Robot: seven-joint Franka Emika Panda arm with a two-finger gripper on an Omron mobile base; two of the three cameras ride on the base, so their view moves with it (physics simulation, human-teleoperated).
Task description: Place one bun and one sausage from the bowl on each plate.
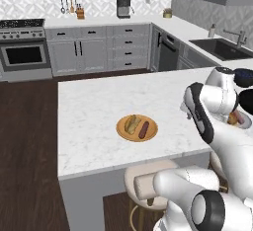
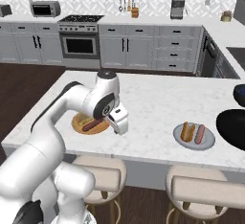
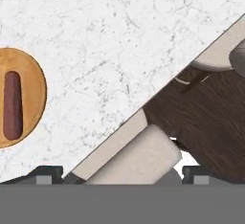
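Note:
The orange-brown wood plate (image 1: 151, 134) lies near the island's front edge with a bun (image 1: 132, 124) and a sausage (image 1: 144, 130) on it. The grey plate (image 2: 208, 144) to the right also carries a bun (image 2: 187, 131) and a sausage (image 2: 199, 134). The black bowl (image 2: 233, 126) is cut off by the right edge, so its contents are hidden. My gripper (image 2: 120, 128) hangs just right of the wood plate over the counter's front edge. In the hand view the gripper (image 3: 122, 174) is open, with its fingertips (image 3: 48, 173) wide apart and nothing between them. The wood plate (image 3: 29, 70) and its sausage (image 3: 12, 104) sit at the left there.
Beige stools (image 2: 103, 173) stand under the island's front edge. A dark blue object (image 2: 239, 92) sits behind the bowl. The marble island top (image 1: 99, 101) stretches back and left of the plates. A sink (image 1: 222, 47) lies in the far counter.

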